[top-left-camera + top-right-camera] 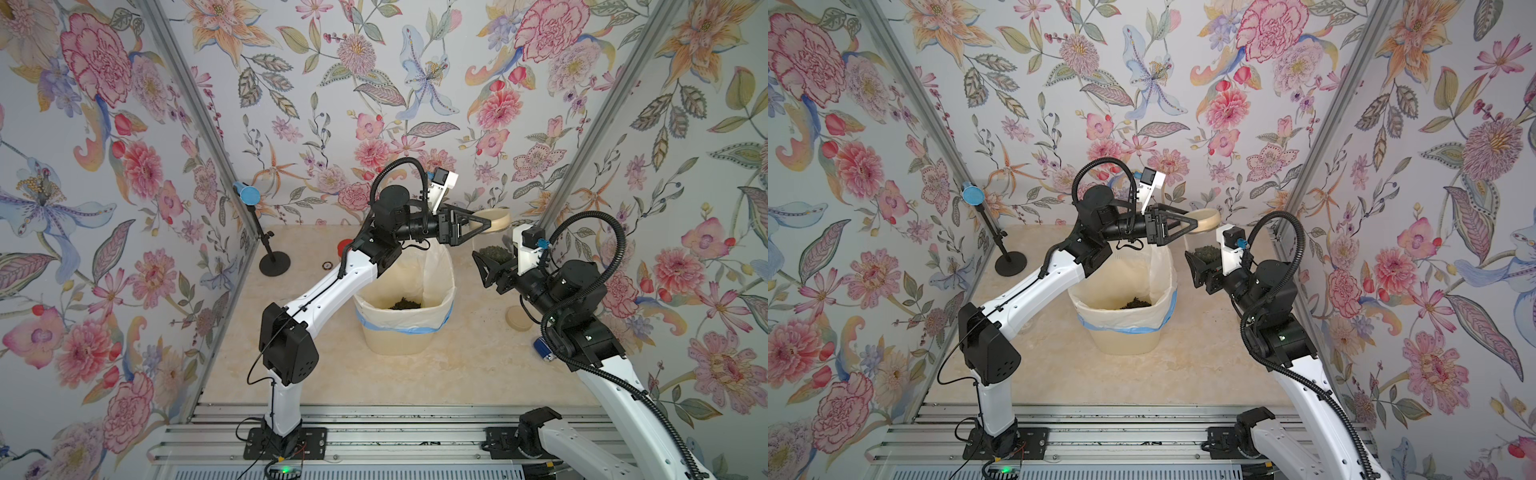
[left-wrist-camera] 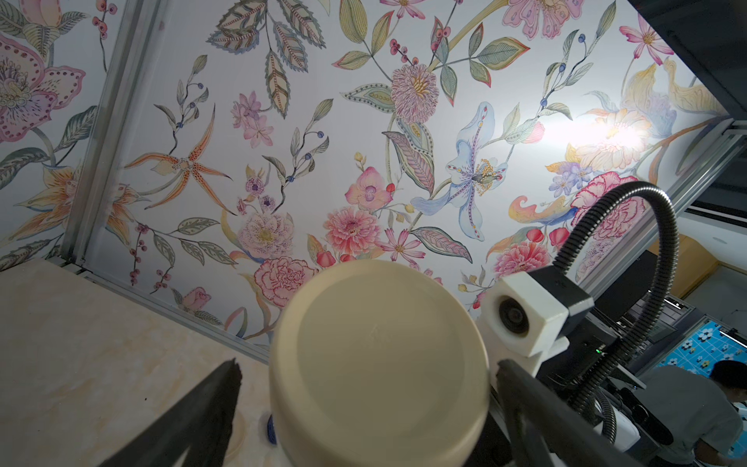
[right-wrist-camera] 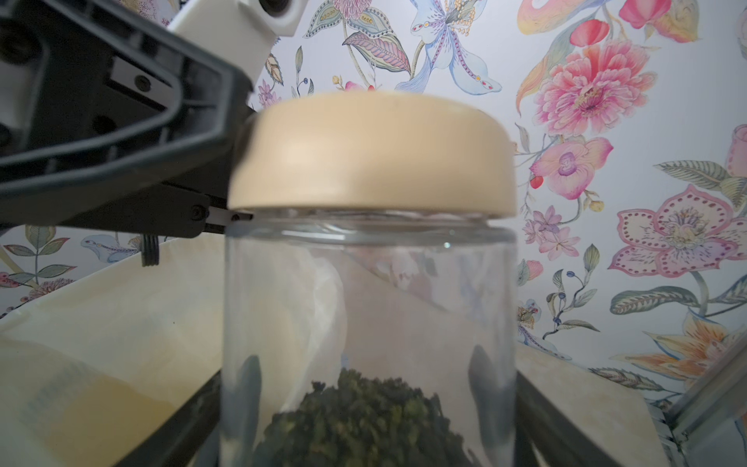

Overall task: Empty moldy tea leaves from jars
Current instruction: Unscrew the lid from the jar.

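Note:
One clear jar (image 1: 493, 249) (image 1: 1204, 249) (image 3: 368, 291) hangs beside the bin's far right corner, with my right gripper (image 1: 492, 261) (image 3: 366, 364) shut on its glass body. A dark green heap of tea leaves (image 3: 364, 420) (image 1: 494, 252) lies inside it. A round beige lid (image 1: 496, 218) (image 1: 1205, 218) (image 2: 376, 364) (image 3: 372, 153) still caps the jar. My left gripper (image 1: 487, 220) (image 2: 366, 364) reaches in from the left and stands open around that lid, with a gap showing beside one finger (image 2: 218, 396). More tea leaves (image 1: 405, 304) (image 1: 1136, 303) lie at the bottom of the bin.
The cream bin (image 1: 399, 345) (image 1: 1125, 345) with white liner stands mid-table under the left arm. A loose beige lid (image 1: 519, 318) and a blue object (image 1: 542, 347) lie right of it. A red cap (image 1: 345, 247) and a black stand (image 1: 274, 264) are at the back left.

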`<action>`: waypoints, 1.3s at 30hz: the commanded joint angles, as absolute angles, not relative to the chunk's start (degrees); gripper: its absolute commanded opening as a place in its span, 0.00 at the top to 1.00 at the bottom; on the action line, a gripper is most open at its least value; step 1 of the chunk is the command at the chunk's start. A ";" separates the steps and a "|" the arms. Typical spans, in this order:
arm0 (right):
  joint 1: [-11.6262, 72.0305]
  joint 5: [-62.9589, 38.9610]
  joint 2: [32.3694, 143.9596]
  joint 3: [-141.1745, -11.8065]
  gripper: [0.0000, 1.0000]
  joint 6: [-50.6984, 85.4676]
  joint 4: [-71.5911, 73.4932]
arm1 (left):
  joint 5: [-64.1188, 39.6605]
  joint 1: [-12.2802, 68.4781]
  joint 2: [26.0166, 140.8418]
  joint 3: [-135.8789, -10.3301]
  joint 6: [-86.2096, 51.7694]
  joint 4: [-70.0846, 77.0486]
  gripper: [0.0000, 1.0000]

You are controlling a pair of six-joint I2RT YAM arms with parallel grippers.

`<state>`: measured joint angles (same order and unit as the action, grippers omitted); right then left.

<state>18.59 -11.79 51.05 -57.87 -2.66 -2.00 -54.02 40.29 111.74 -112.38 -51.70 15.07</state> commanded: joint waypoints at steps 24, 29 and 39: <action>17.93 -12.37 50.49 -60.35 0.56 -1.48 3.21 | -56.09 42.37 113.75 -118.21 -49.13 10.10 0.15; 17.93 -11.67 50.40 -60.34 0.56 -2.63 2.55 | -55.57 42.36 113.82 -119.01 -49.48 10.32 0.25; 19.20 -6.84 50.85 -61.83 0.58 -7.60 -0.92 | -49.65 42.71 114.20 -123.98 -43.44 0.65 0.36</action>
